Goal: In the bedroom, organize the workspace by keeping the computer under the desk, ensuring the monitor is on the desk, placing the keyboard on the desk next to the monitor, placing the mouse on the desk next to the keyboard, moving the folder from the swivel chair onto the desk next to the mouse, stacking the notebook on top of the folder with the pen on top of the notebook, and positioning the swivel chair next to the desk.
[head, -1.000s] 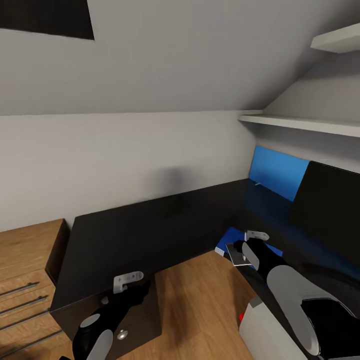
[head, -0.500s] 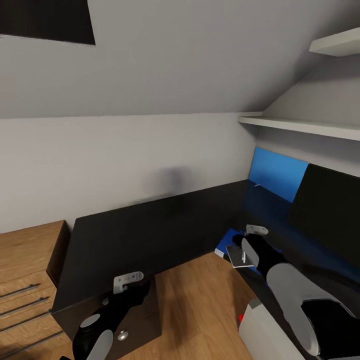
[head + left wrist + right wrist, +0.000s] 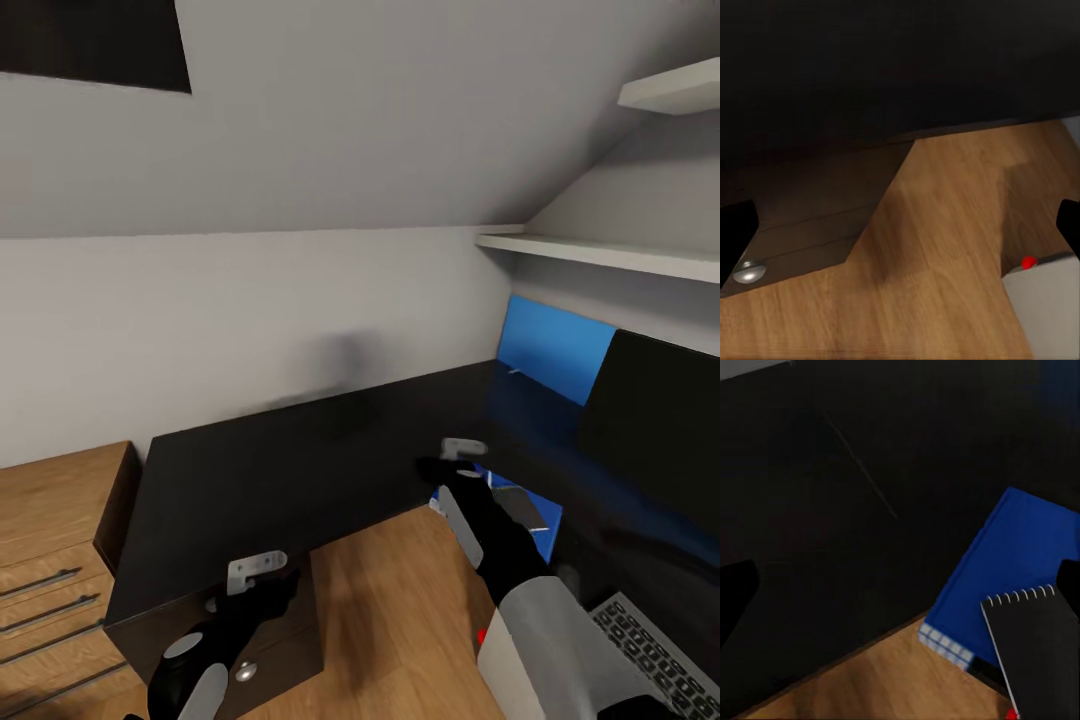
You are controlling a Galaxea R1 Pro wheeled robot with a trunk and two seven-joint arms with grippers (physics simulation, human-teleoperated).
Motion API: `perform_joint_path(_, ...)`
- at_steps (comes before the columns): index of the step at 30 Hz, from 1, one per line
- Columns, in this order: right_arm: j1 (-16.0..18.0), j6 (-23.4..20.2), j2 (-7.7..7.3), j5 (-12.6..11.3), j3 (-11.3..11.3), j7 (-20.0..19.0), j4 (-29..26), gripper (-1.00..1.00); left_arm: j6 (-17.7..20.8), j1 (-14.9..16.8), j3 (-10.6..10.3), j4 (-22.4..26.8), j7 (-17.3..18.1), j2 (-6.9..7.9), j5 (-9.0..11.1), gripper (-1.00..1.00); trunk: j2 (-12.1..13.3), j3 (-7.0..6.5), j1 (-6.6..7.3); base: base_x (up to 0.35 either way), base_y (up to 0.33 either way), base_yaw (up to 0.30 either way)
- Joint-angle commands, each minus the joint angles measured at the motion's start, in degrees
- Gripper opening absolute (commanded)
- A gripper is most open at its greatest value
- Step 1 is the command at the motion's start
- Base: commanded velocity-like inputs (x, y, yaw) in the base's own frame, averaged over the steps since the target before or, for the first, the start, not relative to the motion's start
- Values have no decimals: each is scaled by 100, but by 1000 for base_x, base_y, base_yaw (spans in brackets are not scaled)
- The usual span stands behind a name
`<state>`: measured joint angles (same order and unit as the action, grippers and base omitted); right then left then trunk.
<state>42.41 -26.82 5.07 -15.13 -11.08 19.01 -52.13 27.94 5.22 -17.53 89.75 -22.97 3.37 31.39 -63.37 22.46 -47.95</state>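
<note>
The black desk (image 3: 290, 470) runs along the wall and turns right. At its inner corner lies the blue folder (image 3: 548, 528) (image 3: 1016, 559). The dark grey spiral notebook (image 3: 518, 504) (image 3: 1035, 649) rests flat on top of it. My right gripper (image 3: 440, 468) hovers open just left of the folder, above the desk's edge, with nothing between its fingers. The monitor (image 3: 655, 420) stands black at the right. A keyboard (image 3: 650, 640) shows at the lower right. My left gripper (image 3: 262, 585) hangs open over the desk's drawer unit (image 3: 802, 225).
A pale grey-white box with a red light (image 3: 483, 636) (image 3: 1044, 300) sits low by the desk's inner edge. A light wooden drawer unit (image 3: 50, 520) stands at the left. Wall shelves (image 3: 600, 248) overhang the right side. Wood floor (image 3: 400, 620) lies between the desk's arms.
My right gripper let go of the pen on the notebook, which lies on the folder. It then drew back to the left and slightly up. The left arm stayed put.
</note>
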Motion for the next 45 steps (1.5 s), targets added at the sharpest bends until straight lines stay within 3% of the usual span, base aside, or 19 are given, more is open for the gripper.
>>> perform_joint_path(1,-26,-38,-2,-58,-24,55,-66,100,6,5,-13,6,-59,6,60,100,-4,7,-1,-27,0,0)
perform_joint_path(4,-121,-97,6,-60,-88,51,-213,100,2,5,-13,0,-59,6,60,100,-4,7,-1,-187,0,0)
perform_joint_path(5,-163,-97,66,-45,-391,58,-252,100,1,5,9,-1,-59,6,60,100,-4,7,-1,-333,0,0)
perform_joint_path(19,-168,-69,79,-17,-418,59,-245,100,1,5,25,-1,-61,6,58,100,-4,7,-1,-336,0,0)
perform_joint_path(24,-189,-17,98,-13,-708,51,-217,100,3,5,50,-48,-66,18,53,100,-4,20,-1,-331,0,0)
perform_joint_path(29,-463,499,87,-2,-1018,48,-183,100,-22,5,128,-709,-87,44,53,100,-4,25,-1,-127,0,0)
perform_joint_path(33,-883,1029,83,39,-1302,63,-181,100,-91,5,533,-1584,-56,51,43,100,-4,26,-1,-22,0,0)
perform_joint_path(38,-1347,1333,87,63,-1515,79,-117,100,-699,5,744,-2480,-32,57,25,100,196,-64,109,-5,0,0)
perform_joint_path(41,-1539,1700,116,69,-1631,83,449,100,-1169,5,764,-2947,-23,58,8,100,317,-117,175,-1,0,0)
perform_joint_path(42,-1588,2047,171,85,-1764,84,941,100,-1363,5,769,-3171,-20,58,2,100,357,-135,197,0,0,0)
perform_joint_path(44,-1646,3224,417,158,-2203,88,2368,100,-1691,5,770,-3685,-17,54,-9,100,437,-171,241,0,0,0)
perform_joint_path(45,-1663,4123,493,170,-2447,87,3303,100,-1870,5,766,-4051,-16,52,-14,100,477,-189,263,0,0,0)
